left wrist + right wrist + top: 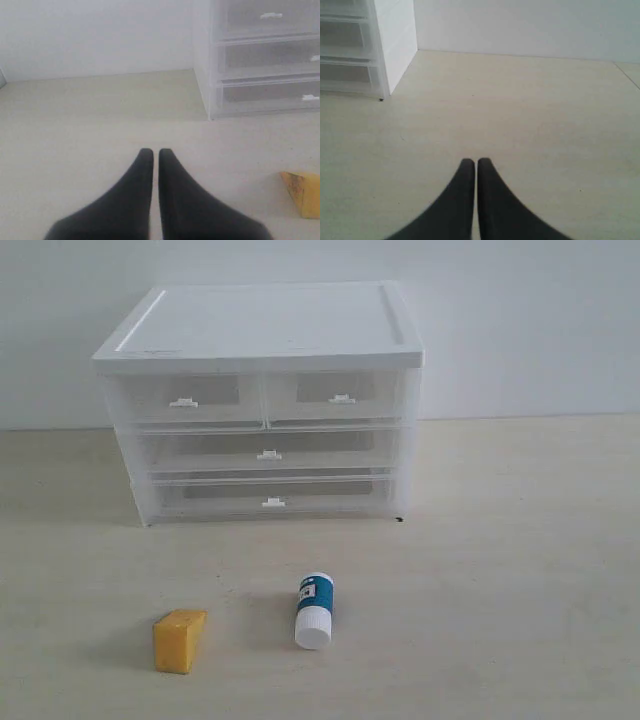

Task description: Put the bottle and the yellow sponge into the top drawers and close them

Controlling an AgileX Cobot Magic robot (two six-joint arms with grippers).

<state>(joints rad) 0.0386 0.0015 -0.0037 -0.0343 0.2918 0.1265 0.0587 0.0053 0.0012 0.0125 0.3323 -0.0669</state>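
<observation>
Exterior view: chest [260, 330] at back of table [520, 560]. top drawers [190, 398] both pushed in, wide drawers [268, 452] below likewise. On table in front of chest: bottle [315, 610] lying down, cap toward camera; sponge [180, 640] near it on left, apart.

Left wrist view: left gripper [155, 152] clenched, empty, over bare table; sponge edge and chest front visible.

Right wrist view: right gripper [475, 162] clenched, empty; chest corner only.

Only exterior view shows bottle; only wrist views show grippers.
</observation>
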